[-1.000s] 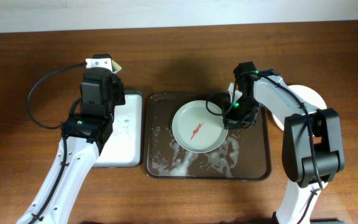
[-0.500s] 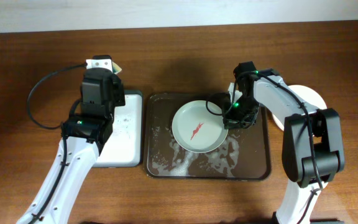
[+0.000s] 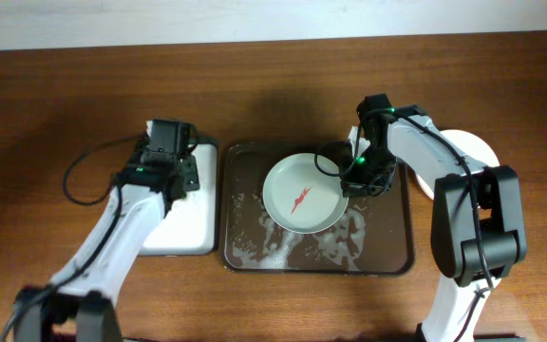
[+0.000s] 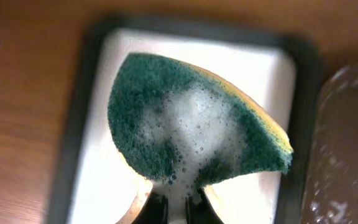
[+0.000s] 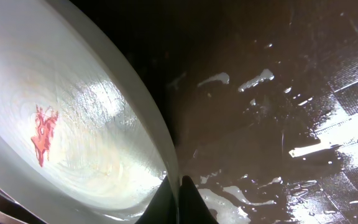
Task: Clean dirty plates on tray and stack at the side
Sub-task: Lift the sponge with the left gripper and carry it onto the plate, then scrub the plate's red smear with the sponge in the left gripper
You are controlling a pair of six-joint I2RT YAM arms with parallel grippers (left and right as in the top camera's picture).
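Plate (image 3: 303,193) on the brown tray (image 3: 392,242): I see its right rim clamped between the fingers of my right gripper (image 5: 179,185); left gripper (image 4: 176,202) pinches a foamy sponge (image 4: 191,124).

White arms (image 3: 122,228), black joints (image 3: 164,142), green lights (image 3: 358,161), black looped cable (image 3: 67,180).

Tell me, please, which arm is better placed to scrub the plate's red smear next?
Left, I think: the left gripper holds the soapy sponge next to the tray, while the right gripper is busy pinching the rim of the plate.
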